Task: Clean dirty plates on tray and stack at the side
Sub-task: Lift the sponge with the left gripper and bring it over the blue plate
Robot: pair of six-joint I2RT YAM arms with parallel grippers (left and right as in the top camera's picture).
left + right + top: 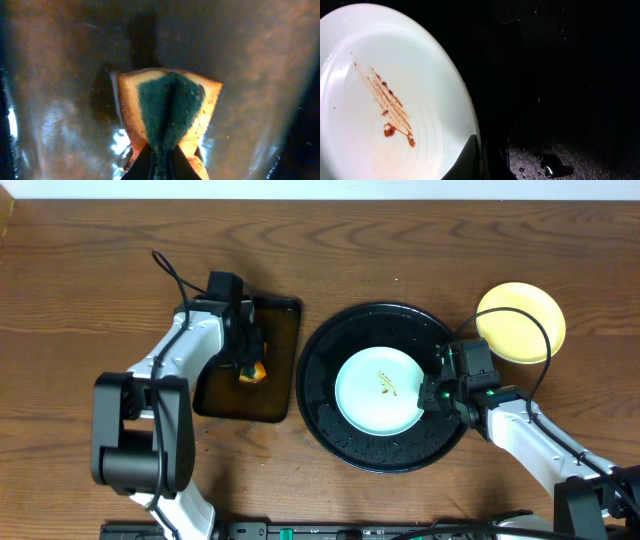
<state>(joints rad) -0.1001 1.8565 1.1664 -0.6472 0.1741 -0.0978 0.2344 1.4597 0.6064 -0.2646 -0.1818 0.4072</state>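
Note:
A mint-white plate (372, 402) with a thin brown smear lies in the middle of the round black tray (325, 415). Only one mint-white plate shows. A pale yellow plate (520, 322) sits on the bare wood to the tray's right. My right gripper (432, 392) is at the mint-white plate's right rim. In the right wrist view the gripper (487, 165) pinches the rim of the plate (395, 75), one finger on top, over the wet tray (570, 75). My left gripper (248, 360) is shut on a green-and-yellow sponge (254, 373), also in the left wrist view (170, 110), between the fingers (161, 165).
A dark rectangular tray (275, 330) lies left of the round tray; the sponge is over its wet surface (60, 75). Brown wood tabletop (80, 280) surrounds both trays. Water droplets lie on the round tray's floor.

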